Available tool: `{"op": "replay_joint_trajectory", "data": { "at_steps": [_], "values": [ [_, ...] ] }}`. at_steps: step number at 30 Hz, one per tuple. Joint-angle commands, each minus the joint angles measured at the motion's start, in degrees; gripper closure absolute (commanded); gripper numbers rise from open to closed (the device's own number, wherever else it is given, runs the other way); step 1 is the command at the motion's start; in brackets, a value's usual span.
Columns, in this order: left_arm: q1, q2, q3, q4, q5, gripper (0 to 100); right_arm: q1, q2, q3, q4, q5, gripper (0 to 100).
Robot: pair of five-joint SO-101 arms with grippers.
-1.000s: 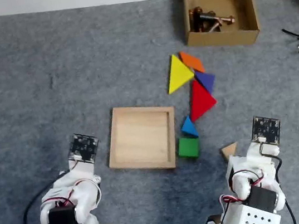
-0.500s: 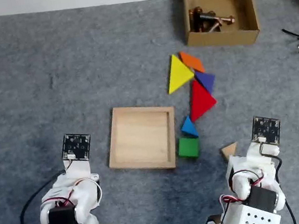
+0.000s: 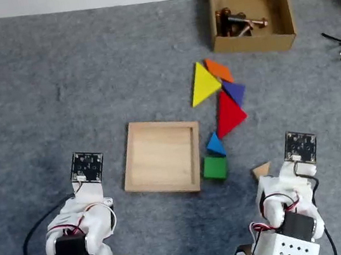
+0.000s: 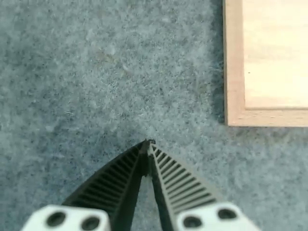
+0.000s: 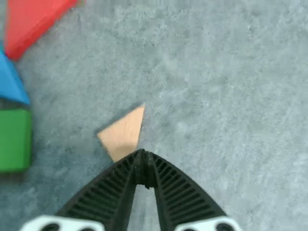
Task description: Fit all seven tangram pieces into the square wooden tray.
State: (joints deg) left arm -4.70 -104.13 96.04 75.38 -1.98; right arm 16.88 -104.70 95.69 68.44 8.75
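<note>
**Grippers shut, tray unfilled**

High view: the square wooden tray (image 3: 162, 156) lies bare, with the tangram pieces (image 3: 227, 114) loose beside it, none yet placed.
Left wrist view: the left gripper (image 4: 147, 144) is pinched closed near the tray's corner.
Right wrist view: the right gripper (image 5: 143, 159) is closed at the wooden triangle (image 5: 124, 132), likely the first pick.

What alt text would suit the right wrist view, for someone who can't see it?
The right gripper, shut, hangs over grey carpet with a small tan triangle just ahead of its tips. To one side lie a green square, a blue triangle and a red triangle, all cut off by the frame.
</note>
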Motion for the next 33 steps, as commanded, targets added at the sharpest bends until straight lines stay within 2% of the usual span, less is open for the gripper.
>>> {"op": "replay_joint_trajectory", "data": {
  "at_steps": [1, 5, 9, 11, 15, 20, 25, 29, 33],
  "values": [
    [-0.6, -0.3, 1.1, 0.2, -0.5, 99, 3.0, -0.6, 5.6, -6.4, -0.3, 99.3],
    [-0.6, -0.3, 1.1, 0.2, -0.5, 99, 7.8, -0.6, 2.2, -9.3, -0.1, 99.2],
    [-0.6, -0.3, 1.1, 0.2, -0.5, 99, 8.4, -0.6, 1.3, -11.6, 8.0, 99.2],
    [-0.6, -0.3, 1.1, 0.2, -0.5, 99, 8.4, -0.4, 0.6, -11.4, 8.0, 99.1],
    [-0.6, -0.3, 1.1, 0.2, -0.5, 99, 8.4, -0.3, -5.2, -6.6, 11.2, 98.5],
    [-0.6, -0.3, 1.1, 0.2, -0.5, 99, 5.1, 2.4, -19.0, 1.0, 14.3, 90.5],
    [-0.6, -0.3, 1.1, 0.2, -0.5, 99, -1.5, 22.2, -33.5, 4.8, 14.0, 89.3],
    [-0.6, -0.3, 1.1, 0.2, -0.5, 99, -3.6, 41.8, -44.5, 4.9, 13.9, 89.3],
    [-0.6, -0.3, 1.1, 0.2, -0.5, 99, -5.7, 55.2, -53.0, 4.9, 13.9, 89.3]
  ]
}}
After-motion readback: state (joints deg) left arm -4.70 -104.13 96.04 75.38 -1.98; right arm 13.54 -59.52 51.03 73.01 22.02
